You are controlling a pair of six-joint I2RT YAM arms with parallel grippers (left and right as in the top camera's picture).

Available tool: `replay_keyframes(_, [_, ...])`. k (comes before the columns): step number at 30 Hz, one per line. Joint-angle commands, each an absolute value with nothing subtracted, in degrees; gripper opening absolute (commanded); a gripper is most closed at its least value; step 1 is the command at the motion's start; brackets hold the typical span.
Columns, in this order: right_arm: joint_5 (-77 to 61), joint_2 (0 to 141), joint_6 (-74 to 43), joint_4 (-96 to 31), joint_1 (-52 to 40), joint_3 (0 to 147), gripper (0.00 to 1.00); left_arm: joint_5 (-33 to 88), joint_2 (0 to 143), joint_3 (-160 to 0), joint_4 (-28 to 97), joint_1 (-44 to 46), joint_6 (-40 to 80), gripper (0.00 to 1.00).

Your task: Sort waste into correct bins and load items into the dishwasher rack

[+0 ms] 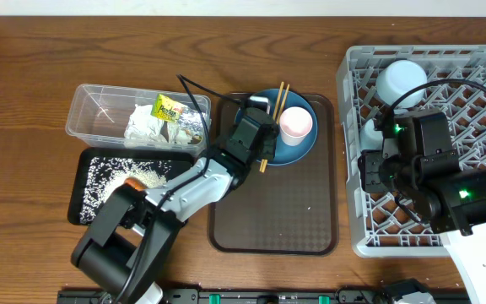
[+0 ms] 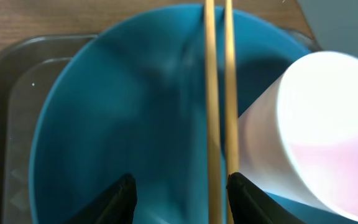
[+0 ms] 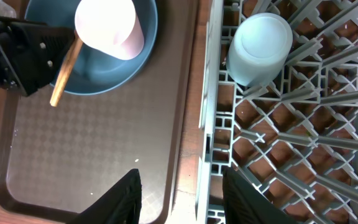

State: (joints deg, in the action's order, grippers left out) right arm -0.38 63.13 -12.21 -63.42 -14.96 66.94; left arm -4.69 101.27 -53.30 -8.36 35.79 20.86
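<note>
Wood-grain tabletop (image 1: 24, 51): my left gripper (image 2: 181, 180) straddles, unclenched, two slim wooden chopsticks (image 2: 219, 93) on a glossy round dark-blue plate (image 2: 117, 112). My right gripper (image 3: 180, 175) gapes empty at the grey lattice rack (image 3: 215, 74) rim.

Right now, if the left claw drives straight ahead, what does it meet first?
Probably the chopsticks, which lie on the plate in line with the gap of the open left claw; the plate comes next. Depth is unclear.

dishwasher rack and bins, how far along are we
Done: napkin and packet in the clear tub, rice and carrot in the black tray, light-blue cup and bowl in the rack. In hand: left gripper open astride the chopsticks on the plate. To do: chopsticks, pink cup, plate.
</note>
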Motion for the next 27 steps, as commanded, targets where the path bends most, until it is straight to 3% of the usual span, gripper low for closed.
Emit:
replay_keyframes(1, [-0.23, 62.96, -12.60, -63.48, -14.55, 66.96, 0.42, -5.63, 102.78, -53.76, -8.47, 35.83, 19.90, 0.51])
replay_keyframes(11, [-0.23, 62.96, -12.60, -63.46, -14.55, 66.96, 0.42, -4.54, 102.76, -53.76, -8.67, 36.21, 19.92, 0.51])
replay_keyframes(16, [-0.23, 62.96, -12.60, -63.48, -14.55, 66.96, 0.43, -4.51, 102.76, -53.76, -8.54, 36.21, 19.94, 0.38])
replay_keyframes(27, [-0.23, 62.96, -12.60, -63.46, -14.55, 66.96, 0.43, -3.84, 102.76, -53.74, -4.91, 36.21, 19.94, 0.35])
